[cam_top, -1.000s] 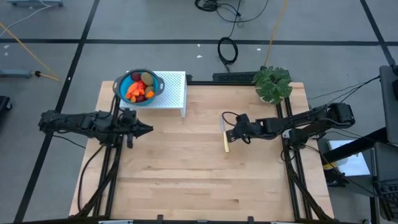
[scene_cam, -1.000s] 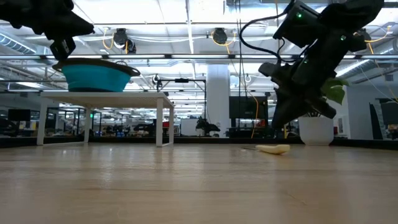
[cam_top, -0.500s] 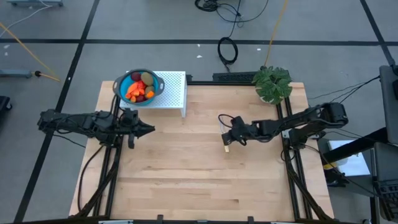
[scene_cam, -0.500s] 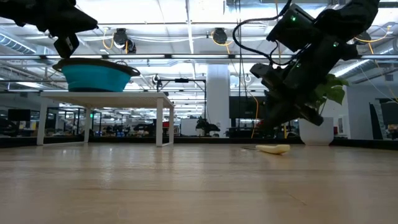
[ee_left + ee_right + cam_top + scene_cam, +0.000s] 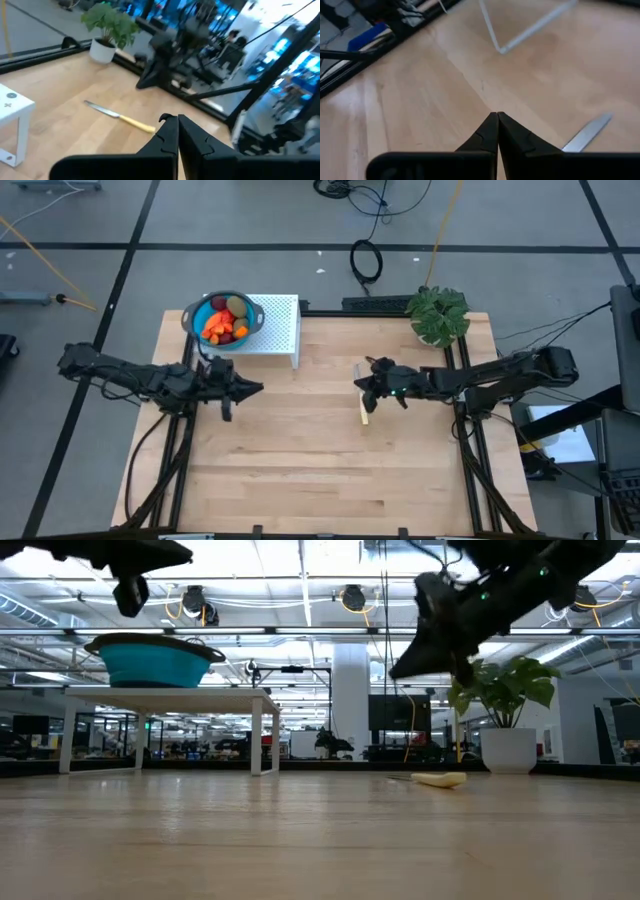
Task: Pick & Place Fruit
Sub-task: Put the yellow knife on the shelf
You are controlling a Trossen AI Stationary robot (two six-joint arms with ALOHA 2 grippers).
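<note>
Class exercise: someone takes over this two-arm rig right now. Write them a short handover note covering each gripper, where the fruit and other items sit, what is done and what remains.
Left gripper: shut, empty, raised over the table just in front of the white stand.
Right gripper: shut, empty, raised above the knife, which lies flat on the table.
Fruit: all pieces seen are in the blue bowl, which sits on the white stand at the table's far left corner. No fruit shows on the tabletop.
Potted plant: far right corner, untouched.
Done: no piece out of the bowl.
Left: pick the fruit and place it.
</note>
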